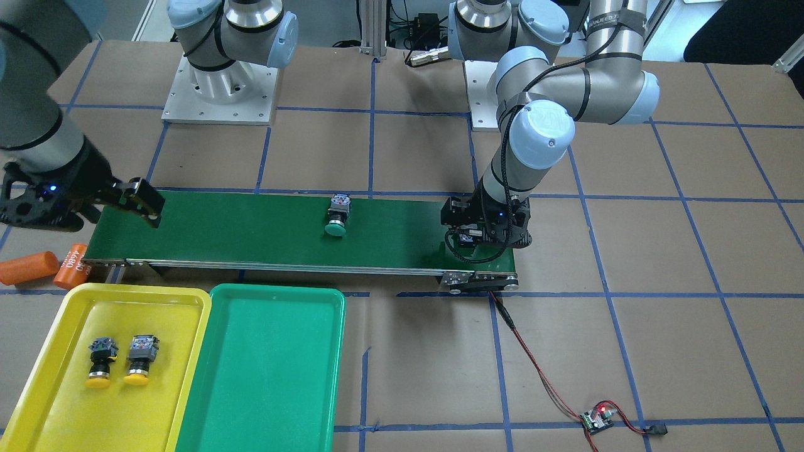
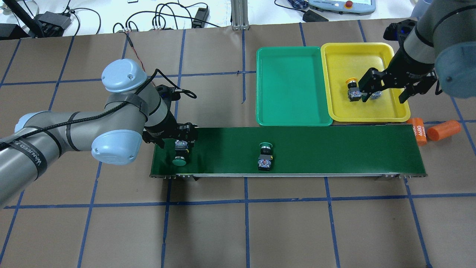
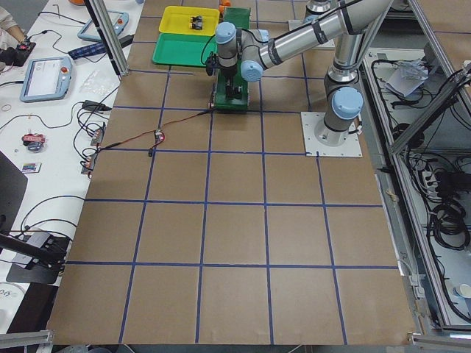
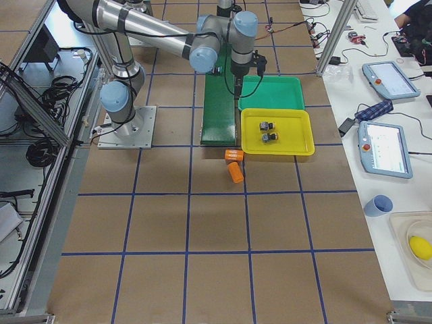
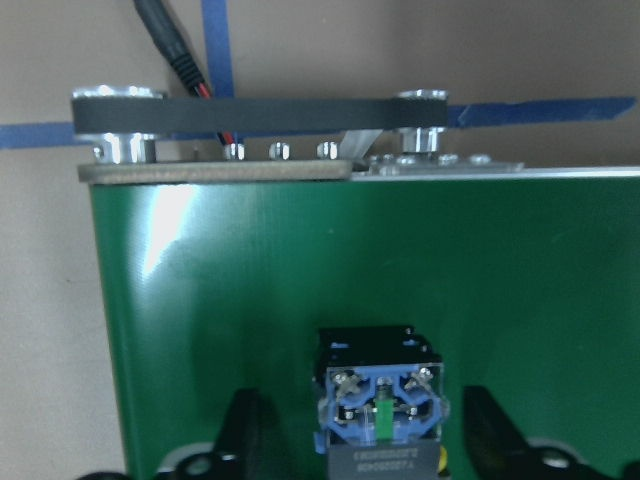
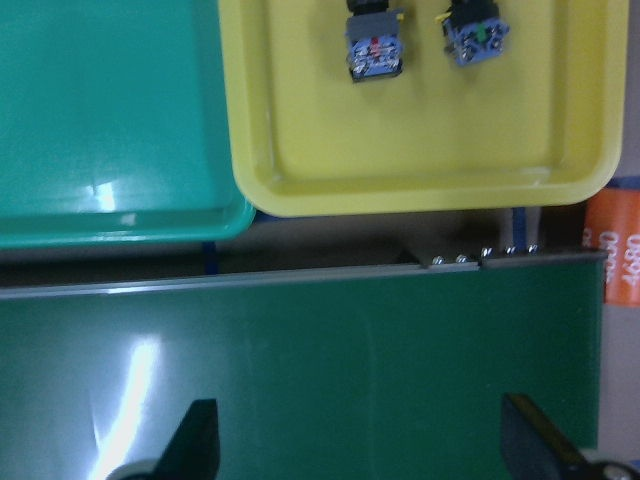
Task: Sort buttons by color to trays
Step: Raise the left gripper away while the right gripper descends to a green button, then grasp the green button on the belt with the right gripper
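Left pincer (image 5: 370, 445) released, fingers straddling green button (image 5: 375, 360) just after letting it go. Right pincer (image 6: 365, 445) released over belt (image 2: 334, 149) end, yellow buttons (image 6: 375, 45) ahead of it in yellow tray (image 6: 420, 195); other green button (image 2: 264, 156) between pincers.

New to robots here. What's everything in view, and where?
Conveyor belt: one, dark green, centre of the scene.
Yellow tray: one, beside the belt's end.
Green tray: one, next to the yellow one, nothing in it.
Yellow buttons: two, yellow caps, in the yellow tray.
Green buttons: two, green caps, on the belt, one mid-belt, one at its end.
Orange cylinders: two, off the belt's end by the yellow tray.
Circuit board: one, wired to the belt.
Left tool: open, straddling the end green button.
Right tool: open, above the belt's other end.
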`<state>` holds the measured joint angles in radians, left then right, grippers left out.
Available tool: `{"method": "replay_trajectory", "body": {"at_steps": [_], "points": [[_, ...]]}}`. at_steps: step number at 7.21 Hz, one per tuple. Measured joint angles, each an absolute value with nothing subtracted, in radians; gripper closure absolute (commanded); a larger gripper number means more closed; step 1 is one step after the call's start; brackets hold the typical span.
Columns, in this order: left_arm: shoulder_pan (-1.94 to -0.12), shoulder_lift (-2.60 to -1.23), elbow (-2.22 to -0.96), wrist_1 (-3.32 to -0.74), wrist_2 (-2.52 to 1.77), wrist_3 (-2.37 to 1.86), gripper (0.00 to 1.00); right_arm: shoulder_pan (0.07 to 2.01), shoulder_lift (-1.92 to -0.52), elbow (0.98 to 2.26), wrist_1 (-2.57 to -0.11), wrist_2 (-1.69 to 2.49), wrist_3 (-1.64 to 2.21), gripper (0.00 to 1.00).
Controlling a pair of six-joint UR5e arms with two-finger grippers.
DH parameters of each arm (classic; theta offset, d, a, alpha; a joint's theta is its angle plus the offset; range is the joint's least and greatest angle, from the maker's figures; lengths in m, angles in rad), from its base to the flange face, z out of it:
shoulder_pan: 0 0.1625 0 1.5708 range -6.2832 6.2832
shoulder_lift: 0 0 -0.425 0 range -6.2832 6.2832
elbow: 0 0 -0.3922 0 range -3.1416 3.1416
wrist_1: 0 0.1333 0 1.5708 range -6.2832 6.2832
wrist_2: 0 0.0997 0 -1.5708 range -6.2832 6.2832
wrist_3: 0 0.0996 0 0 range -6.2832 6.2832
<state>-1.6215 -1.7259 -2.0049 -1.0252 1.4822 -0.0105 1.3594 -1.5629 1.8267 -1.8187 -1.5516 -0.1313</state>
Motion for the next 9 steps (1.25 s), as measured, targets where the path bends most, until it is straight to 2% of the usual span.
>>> {"method": "replay_trajectory", "body": {"at_steps": [2, 6, 7, 9], "points": [[-1.614, -1.675, -1.888, -1.185, 1.488, -0.008, 0.00, 1.442, -1.632, 1.906, -1.813, -1.529, -0.023, 0.00], [-1.516, -1.594, -1.556, -1.645, 1.524, -0.006, 0.00, 1.576, -1.617, 1.996, -1.821, -1.504, 0.142, 0.00], [-1.520, -1.594, -1.508, -1.687, 1.559, -0.013, 0.00, 1.588, -1.604, 2.006, -1.822, -1.473, 0.182, 0.00], [-1.554, -1.577, -1.523, -1.626, 1.583, -0.046, 0.00, 1.617, -1.563, 2.010, -1.837, -1.424, 0.223, 0.00]]}}
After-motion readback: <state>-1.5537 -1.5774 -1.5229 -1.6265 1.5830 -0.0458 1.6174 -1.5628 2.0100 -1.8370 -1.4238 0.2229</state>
